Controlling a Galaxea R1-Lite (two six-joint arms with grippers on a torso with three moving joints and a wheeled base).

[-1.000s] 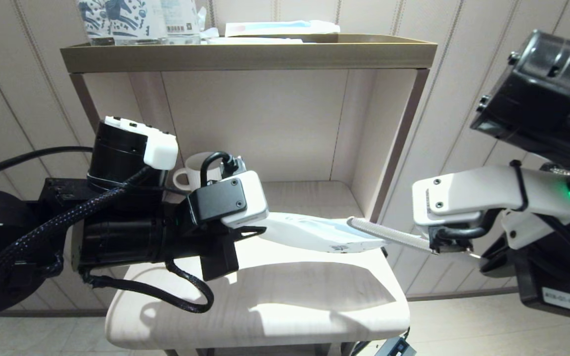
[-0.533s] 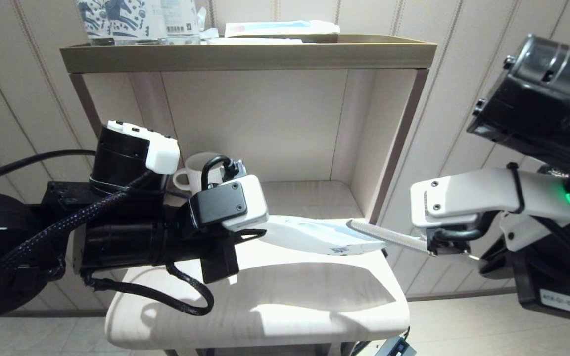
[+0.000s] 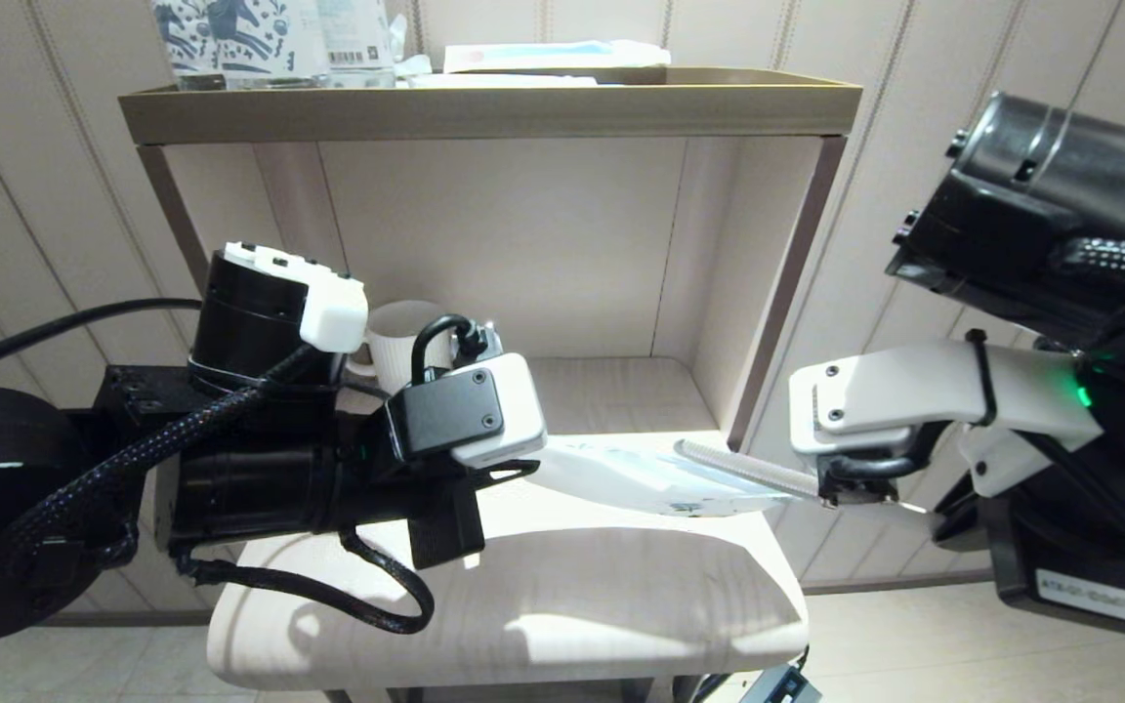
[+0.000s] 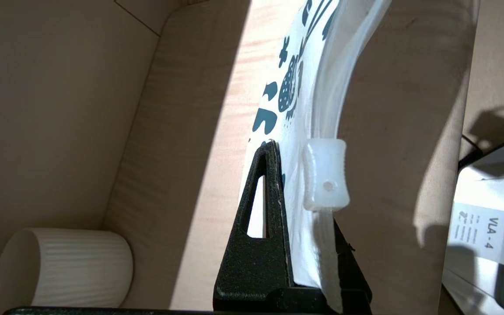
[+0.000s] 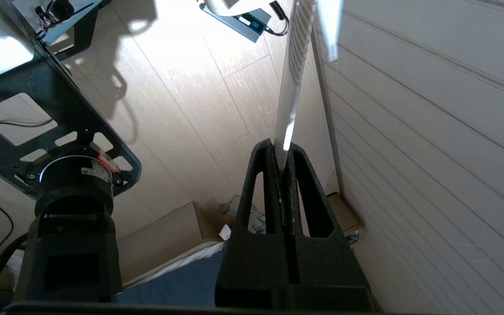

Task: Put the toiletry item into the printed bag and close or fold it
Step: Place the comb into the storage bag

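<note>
We hold the printed bag in our left gripper, clamped on its left end above the shelf. Our right gripper, closed on the toiletry item, brings its tip to the bag's right end, apparently the mouth. The limp bag could sag, so the stick slides over it.

Pale paneled walls, wood shelf unit w/ lit bench

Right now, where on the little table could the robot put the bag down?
The pale wooden tabletop is bare along its front edge, below the flat white blue-printed bag. The back right corner, by the shelf's side panel, is also free. The back left is crowded: ribbed white cup and left gripper.
</note>
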